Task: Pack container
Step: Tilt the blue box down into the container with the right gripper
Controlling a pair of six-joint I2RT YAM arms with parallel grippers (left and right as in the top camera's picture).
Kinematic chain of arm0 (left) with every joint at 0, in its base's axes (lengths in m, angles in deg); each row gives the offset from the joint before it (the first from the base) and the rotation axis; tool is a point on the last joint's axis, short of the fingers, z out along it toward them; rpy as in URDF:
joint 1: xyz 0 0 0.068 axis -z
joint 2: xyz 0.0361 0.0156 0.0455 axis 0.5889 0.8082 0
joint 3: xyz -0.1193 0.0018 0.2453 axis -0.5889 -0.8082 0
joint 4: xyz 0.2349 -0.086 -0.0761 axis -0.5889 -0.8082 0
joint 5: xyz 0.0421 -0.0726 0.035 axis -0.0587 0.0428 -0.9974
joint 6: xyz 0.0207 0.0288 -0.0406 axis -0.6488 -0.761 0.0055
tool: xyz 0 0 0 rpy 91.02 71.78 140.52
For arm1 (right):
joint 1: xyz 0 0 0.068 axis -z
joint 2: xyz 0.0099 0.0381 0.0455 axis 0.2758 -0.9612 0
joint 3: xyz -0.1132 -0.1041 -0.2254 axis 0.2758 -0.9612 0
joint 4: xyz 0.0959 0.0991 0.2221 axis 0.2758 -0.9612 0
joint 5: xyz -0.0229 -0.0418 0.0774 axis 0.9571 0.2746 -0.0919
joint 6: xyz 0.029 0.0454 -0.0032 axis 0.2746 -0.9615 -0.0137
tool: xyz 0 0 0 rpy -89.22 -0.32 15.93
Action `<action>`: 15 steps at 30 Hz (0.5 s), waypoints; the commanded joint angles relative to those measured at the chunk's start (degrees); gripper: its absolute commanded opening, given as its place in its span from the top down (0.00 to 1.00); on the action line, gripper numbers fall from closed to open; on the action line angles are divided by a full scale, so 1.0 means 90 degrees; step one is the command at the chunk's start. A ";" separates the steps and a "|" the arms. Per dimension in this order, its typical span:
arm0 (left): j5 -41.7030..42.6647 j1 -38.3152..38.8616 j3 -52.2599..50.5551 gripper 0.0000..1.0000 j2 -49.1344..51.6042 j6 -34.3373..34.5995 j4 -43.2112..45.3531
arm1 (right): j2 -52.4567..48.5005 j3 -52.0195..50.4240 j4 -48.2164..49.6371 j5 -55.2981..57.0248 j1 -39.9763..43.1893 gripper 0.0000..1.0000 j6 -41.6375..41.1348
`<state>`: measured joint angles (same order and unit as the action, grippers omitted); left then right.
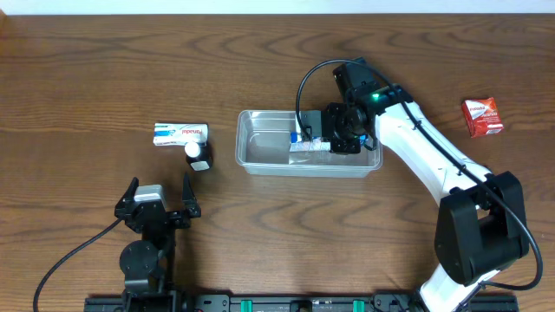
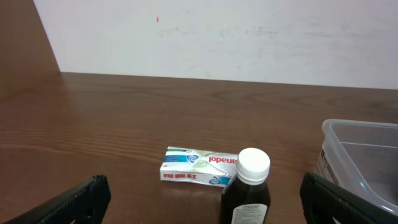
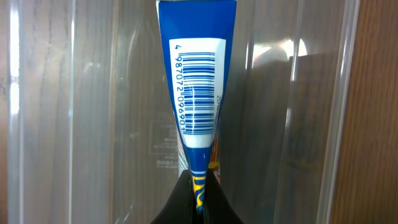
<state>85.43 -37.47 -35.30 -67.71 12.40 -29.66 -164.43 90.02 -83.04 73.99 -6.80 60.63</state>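
The clear plastic container (image 1: 260,154) sits at the table's centre; its corner also shows in the left wrist view (image 2: 357,152). My right gripper (image 1: 334,139) is over its right part, shut on the flat end of a blue tube (image 3: 196,81) with a barcode, held inside the container (image 3: 74,112). The tube is held above the container's floor (image 1: 308,146). My left gripper (image 1: 156,208) is open and empty near the front left. A dark bottle with a white cap (image 1: 198,154) (image 2: 249,186) and a white Panadol box (image 1: 180,133) (image 2: 199,166) stand left of the container.
A red small box (image 1: 482,117) lies at the far right of the table. The right arm reaches from the front right edge across to the container.
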 commanded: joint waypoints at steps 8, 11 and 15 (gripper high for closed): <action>-0.0034 0.0022 -0.0165 0.02 -0.0044 0.0010 -0.0168 | -0.0036 -0.0012 0.0029 0.0240 -0.0051 0.99 0.0007; -0.0034 0.0022 -0.0165 0.02 -0.0044 0.0010 -0.0168 | -0.0036 -0.0012 0.0027 0.0240 -0.0051 0.99 0.0002; -0.0034 0.0022 -0.0165 0.02 -0.0044 0.0010 -0.0168 | -0.0036 -0.0012 0.0022 0.0311 -0.0044 0.99 -0.0165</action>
<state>85.43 -37.47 -35.30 -67.71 12.40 -29.66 -164.40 90.02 -82.94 76.33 -6.80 60.52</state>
